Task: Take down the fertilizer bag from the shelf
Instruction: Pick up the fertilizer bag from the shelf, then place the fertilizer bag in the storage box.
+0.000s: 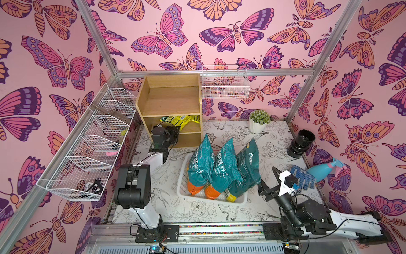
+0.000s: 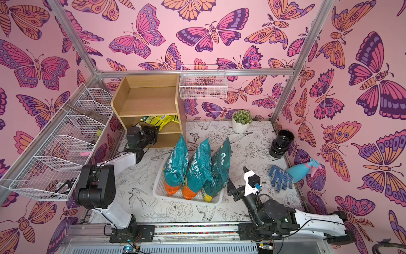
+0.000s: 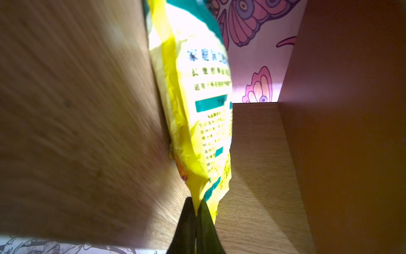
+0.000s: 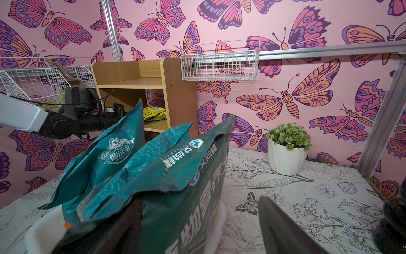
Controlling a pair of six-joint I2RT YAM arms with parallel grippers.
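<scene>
On the middle tier of the shelf: yellow fertilizer bag, lying flat toward the right side board, printed face up. Not yet off the shelf.

Left gripper reaches into that tier from the front. Wrist view shows both fingers pressed together on the thin near edge of the bag, the yellow film pinched between them. Rest of the bag rests on the tier board. In both top views the arm's wrist stands at the shelf's front opening, left of centre.

Right gripper sits high over the table, just beside the right end of the white basket. Jaws spread wide, nothing between the pads; the nearest of the teal bags fills the space ahead of it. Contact with that bag cannot be told.

Three teal bags stand upright in the basket, leaning together. Farther off: potted plant by the back wall; black pot, blue glove and spray bottle along the right edge.
</scene>
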